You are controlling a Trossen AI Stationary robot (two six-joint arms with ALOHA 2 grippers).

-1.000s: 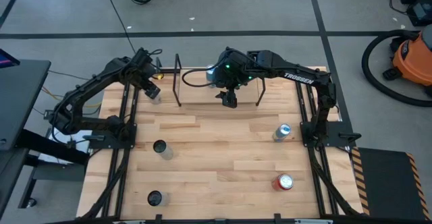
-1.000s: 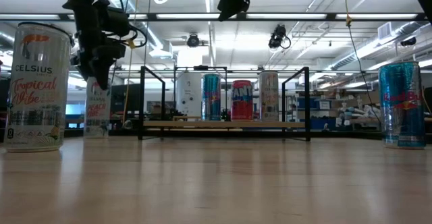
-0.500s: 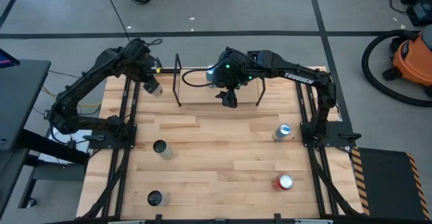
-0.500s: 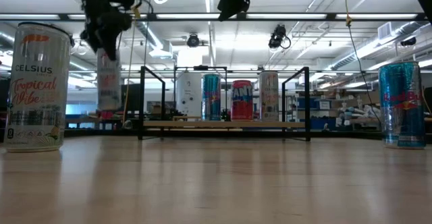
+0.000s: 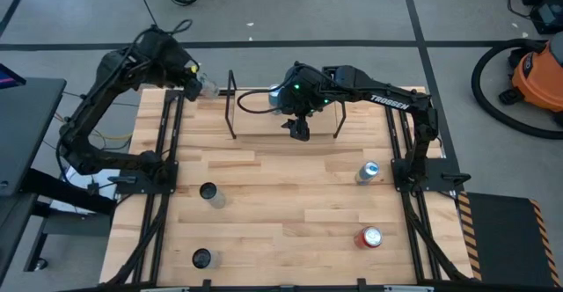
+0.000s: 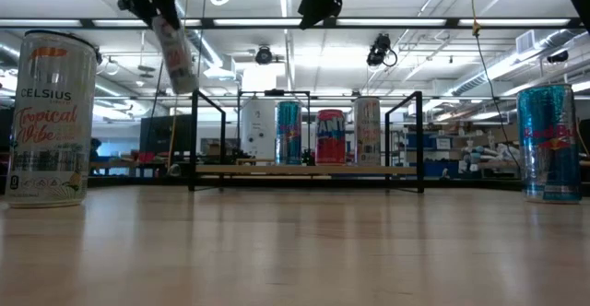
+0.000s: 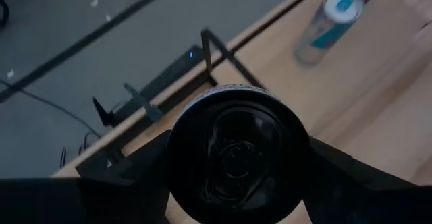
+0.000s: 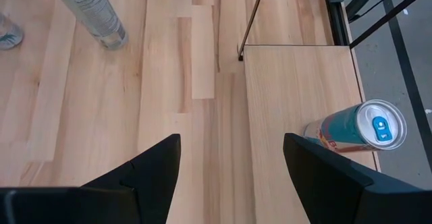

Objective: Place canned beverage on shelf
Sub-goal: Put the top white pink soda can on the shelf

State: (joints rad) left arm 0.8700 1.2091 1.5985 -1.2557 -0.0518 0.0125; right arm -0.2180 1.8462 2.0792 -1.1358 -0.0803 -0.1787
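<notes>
From above we see a bench [image 5: 281,204] of pale, jointed wood planks, with the shelf [image 5: 283,116] at its far edge: a light board between two thin black wire end frames. The left hand [image 5: 195,83] is raised just outside the shelf's left end frame, its arm bent high, and it is clenched on a slim pale can [image 5: 208,86] lying tilted in the grip. The right hand [image 5: 299,130] hangs over the shelf's middle, its arm reaching in from the right, fingers spread and empty. Four more round cans stand on the planks: two dark-topped ones [image 5: 208,193] near the left front, a blue-and-silver one [image 5: 368,171] and a red one [image 5: 369,237] on the right. From bench height, the held can [image 6: 176,52] hangs slanted in the air, clear of the surface and above the shelf's left frame; three glossy cylinders [image 6: 330,136] stand upright in a row on the board. A white can [image 6: 51,117] stands at the left, a blue one [image 6: 548,142] at the right. At the left wrist, the can's dark circular top [image 7: 237,160] fills the space between the fingers. At the right wrist, the two dark fingers [image 8: 152,170] stand apart over smooth wood, with a blue-topped can [image 8: 358,131] on the board.
</notes>
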